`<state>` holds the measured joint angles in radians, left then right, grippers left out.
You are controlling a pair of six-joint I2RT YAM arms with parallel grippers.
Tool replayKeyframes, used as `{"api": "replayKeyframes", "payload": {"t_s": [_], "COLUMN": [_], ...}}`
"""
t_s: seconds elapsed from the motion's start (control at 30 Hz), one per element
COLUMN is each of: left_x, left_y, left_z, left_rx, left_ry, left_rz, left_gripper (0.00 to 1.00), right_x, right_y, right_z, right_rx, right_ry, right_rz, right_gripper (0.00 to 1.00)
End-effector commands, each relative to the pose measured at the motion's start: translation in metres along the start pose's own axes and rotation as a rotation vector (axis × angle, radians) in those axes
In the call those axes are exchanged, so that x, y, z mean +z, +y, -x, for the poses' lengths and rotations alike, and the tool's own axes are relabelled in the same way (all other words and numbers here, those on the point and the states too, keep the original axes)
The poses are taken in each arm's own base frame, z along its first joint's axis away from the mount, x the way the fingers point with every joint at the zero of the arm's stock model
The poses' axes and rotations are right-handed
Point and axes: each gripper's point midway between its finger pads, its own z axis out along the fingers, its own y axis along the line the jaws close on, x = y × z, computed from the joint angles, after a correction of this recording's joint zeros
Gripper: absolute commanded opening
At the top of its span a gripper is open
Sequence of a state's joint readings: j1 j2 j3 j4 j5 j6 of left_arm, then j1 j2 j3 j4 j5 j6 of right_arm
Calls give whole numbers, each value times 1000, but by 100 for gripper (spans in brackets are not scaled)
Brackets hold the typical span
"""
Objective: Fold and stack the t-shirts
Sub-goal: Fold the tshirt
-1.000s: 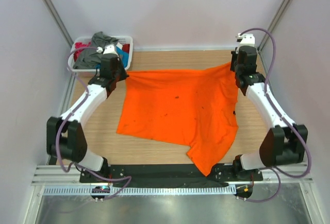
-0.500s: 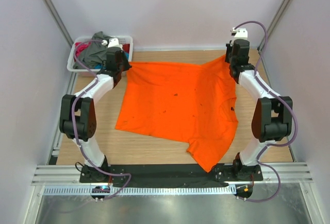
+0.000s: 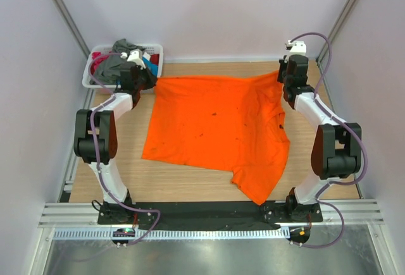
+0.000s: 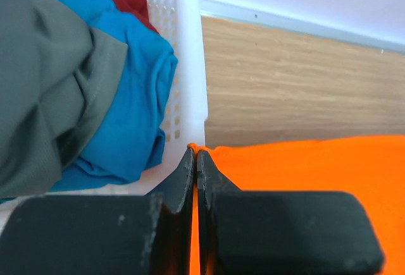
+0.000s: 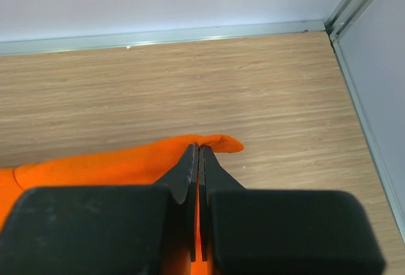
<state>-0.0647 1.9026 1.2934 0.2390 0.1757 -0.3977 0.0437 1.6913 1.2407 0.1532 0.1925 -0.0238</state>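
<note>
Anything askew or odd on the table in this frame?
The orange t-shirt lies skewed: its near right corner reaches past the wooden tabletop onto the black base rail. Small dark specks dot the fabric.

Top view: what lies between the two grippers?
In the top view, the orange t-shirt: its far edge runs from the left gripper to the right gripper, each shut on a corner.

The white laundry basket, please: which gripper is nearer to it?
Left. The left gripper, pinching the orange t-shirt, sits beside the basket; the right gripper pinches the shirt across the table.
</note>
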Motion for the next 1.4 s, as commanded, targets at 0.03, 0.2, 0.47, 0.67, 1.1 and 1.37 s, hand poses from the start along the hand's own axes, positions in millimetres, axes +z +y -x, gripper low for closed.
{"api": "replayKeyframes", "payload": {"t_s": [0.03,0.2,0.47,0.67,1.1,1.37], "left_x": [-17,-32,-57,-68,-73,-79], "left_y": [-17,-18,-12,-2,20,23], "left_z": [25,24,2,-18,-60,-72], "left_rx": [130,198,250,282,328,339], "left_ry": [-90,-93,-68,-3,112,142], "left_rz": [-81,-90,-75,-47,9,12], "left_gripper": [0,0,0,0,0,0], "right_x": [-31,-52,-78,-95,-117,-136], "right_y": [-14,-17,-15,-8,-4,-4], "right_z": [42,33,5,-23,-78,-99], "right_rx": [36,25,26,48,98,137], "right_ry": [-130,-112,-49,19,171,235], "right_rz": [-32,-26,13,58,54,41], "right_gripper": [1,1,1,1,1,1]}}
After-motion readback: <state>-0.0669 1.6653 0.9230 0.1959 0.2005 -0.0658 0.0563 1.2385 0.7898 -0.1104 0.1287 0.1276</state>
